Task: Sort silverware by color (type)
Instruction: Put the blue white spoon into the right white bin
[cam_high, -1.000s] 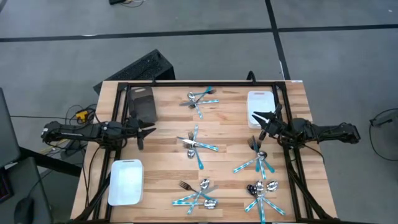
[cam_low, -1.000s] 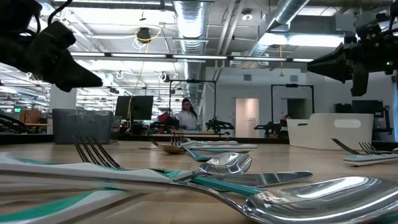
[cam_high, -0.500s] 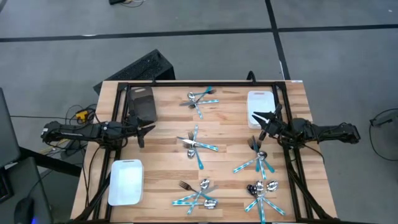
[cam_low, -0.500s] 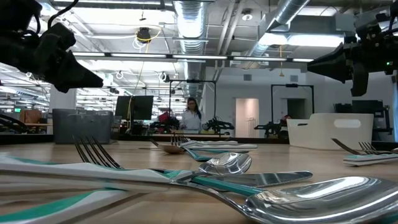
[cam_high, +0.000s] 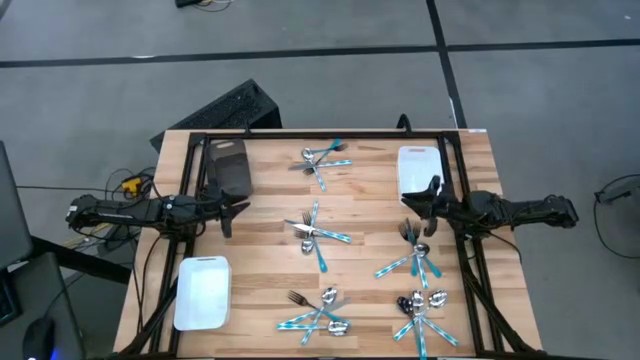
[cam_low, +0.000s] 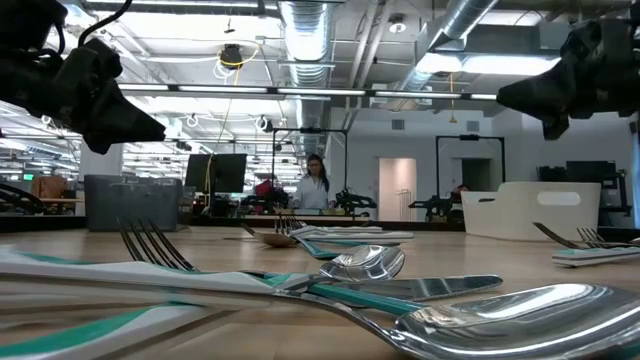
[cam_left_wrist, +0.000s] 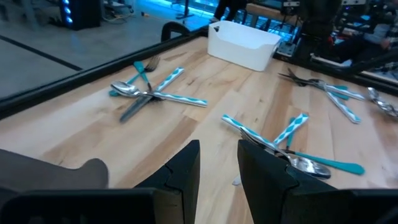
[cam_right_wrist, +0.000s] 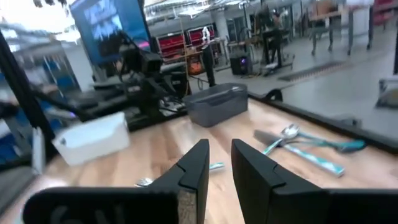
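1. The silverware (cam_high: 318, 236) is scattered in piles on the bench (cam_high: 270, 260).
2. The right claw (cam_high: 428, 196), slightly parted and empty, is held well above the bench, beside the white tray at the right edge.
3. The left claw (cam_high: 232, 208), also narrowly parted and empty, is kept farther away.

Even bright overhead light on the pale wooden slatted table (cam_high: 360, 215), faint shadows; glare on the nearest shiny metal spoon (cam_low: 500, 318); right wrist view motion-blurred.

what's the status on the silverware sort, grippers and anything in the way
Left gripper and right gripper both empty, jaws slightly apart, above the table edges. Silverware unsorted, five piles on the table. Nothing in the way.
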